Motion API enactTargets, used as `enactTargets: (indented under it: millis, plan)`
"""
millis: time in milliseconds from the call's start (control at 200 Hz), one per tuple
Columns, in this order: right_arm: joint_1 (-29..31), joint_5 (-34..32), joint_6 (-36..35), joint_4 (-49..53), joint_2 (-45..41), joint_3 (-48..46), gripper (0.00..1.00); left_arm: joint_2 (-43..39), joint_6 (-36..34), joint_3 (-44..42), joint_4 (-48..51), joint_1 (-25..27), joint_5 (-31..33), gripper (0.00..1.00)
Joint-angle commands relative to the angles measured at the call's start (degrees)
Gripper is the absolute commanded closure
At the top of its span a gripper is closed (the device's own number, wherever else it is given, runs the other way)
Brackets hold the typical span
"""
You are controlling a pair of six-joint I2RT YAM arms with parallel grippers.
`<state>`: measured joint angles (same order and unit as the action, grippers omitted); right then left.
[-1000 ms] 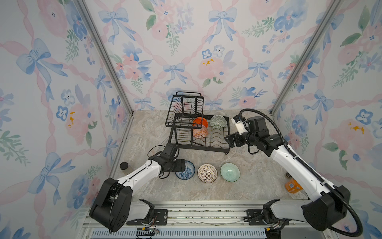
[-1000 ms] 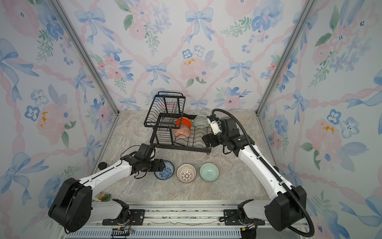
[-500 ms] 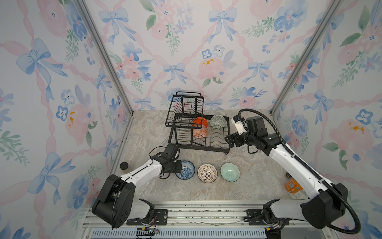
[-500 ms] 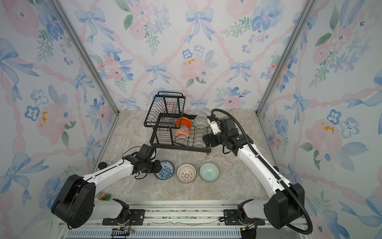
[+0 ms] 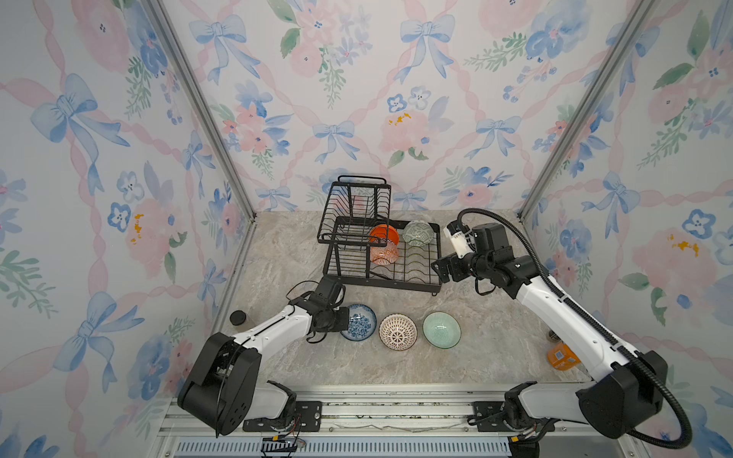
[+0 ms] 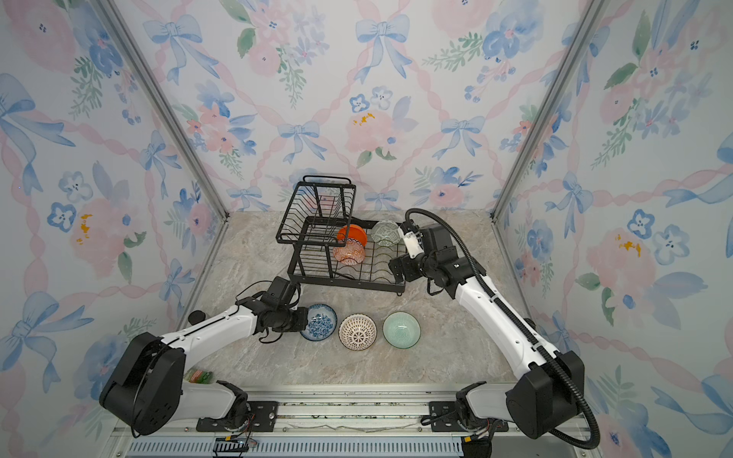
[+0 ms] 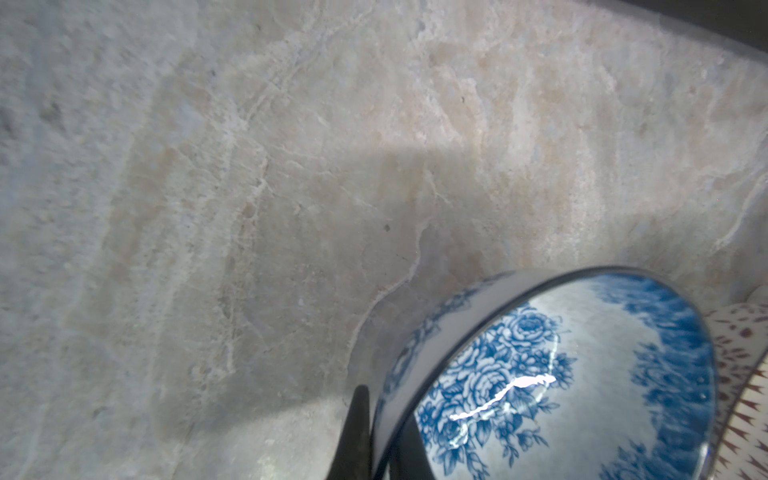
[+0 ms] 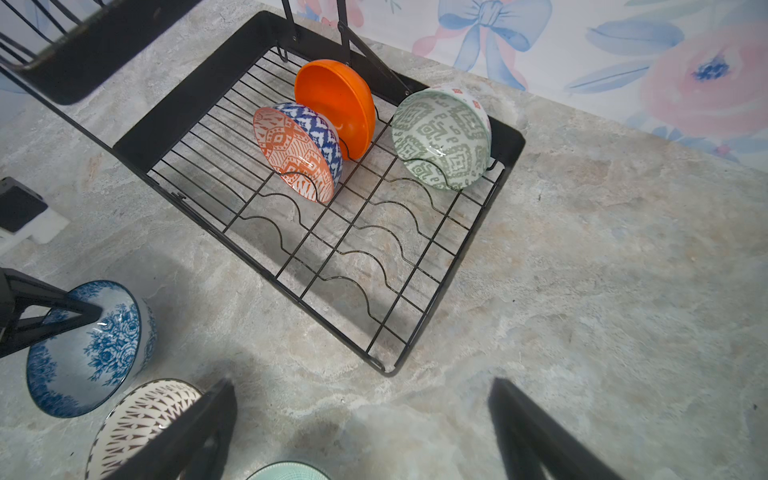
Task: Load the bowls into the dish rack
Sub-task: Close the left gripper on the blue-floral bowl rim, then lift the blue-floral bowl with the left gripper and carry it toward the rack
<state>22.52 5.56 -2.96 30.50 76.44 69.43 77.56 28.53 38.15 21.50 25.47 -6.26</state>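
My left gripper (image 5: 344, 320) is shut on the near rim of the blue-white floral bowl (image 5: 361, 322), with one finger inside and one outside (image 7: 360, 419). The bowl (image 7: 561, 374) sits low at the table and looks slightly tipped. Right of it stand the white bowl with brown lattice (image 5: 398, 332) and the pale mint bowl (image 5: 441, 330). In the black dish rack (image 5: 396, 278), the plain orange bowl (image 8: 336, 104), the orange-white patterned bowl (image 8: 297, 151) and the grey-green bowl (image 8: 442, 137) stand on edge. My right gripper (image 8: 361, 384) hangs open and empty beside the rack's right end (image 5: 438, 269).
A small black-lidded jar (image 5: 238, 317) stands by the left wall. An orange labelled container (image 5: 561, 357) lies at the right wall behind my right arm. The rack's raised basket (image 5: 355, 206) overhangs its left half. A green packet (image 6: 198, 374) lies near the left arm's base.
My left gripper has shut on the floral bowl's rim. The right arm and the other bowls have stayed put.
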Motion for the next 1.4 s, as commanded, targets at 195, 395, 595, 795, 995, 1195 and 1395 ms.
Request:
enactTargets:
  millis: [195,395,595,795,995,1195,1395]
  plan:
    - [-0.55,-0.62,0.06,1.50,0.90,0.27,0.03,-1.07,-1.96,-0.52,-0.07,-0.04,1.55,1.00]
    - [-0.46,-0.51,0.06,1.60,0.72,0.27,0.03,-2.35,-3.09,-0.18,-0.05,0.45,1.39,1.00]
    - [-0.54,-0.29,0.06,1.78,0.81,0.36,0.03,-5.77,-3.24,0.22,-0.12,0.87,2.61,1.00]
    - [-0.39,0.01,0.15,1.93,1.33,0.58,0.03,-10.58,-3.67,1.30,0.09,2.01,6.14,1.00]
    - [-0.38,0.16,0.06,2.30,1.00,0.93,0.03,-13.39,-4.93,5.64,1.15,4.19,9.08,1.00]
    - [-0.39,0.83,0.30,2.36,0.90,1.23,0.03,-13.72,-7.93,10.42,1.79,7.84,14.10,1.00]
    - [-0.38,1.12,0.59,2.47,0.08,1.56,0.03,-12.01,-10.55,17.77,1.63,10.91,17.13,1.00]
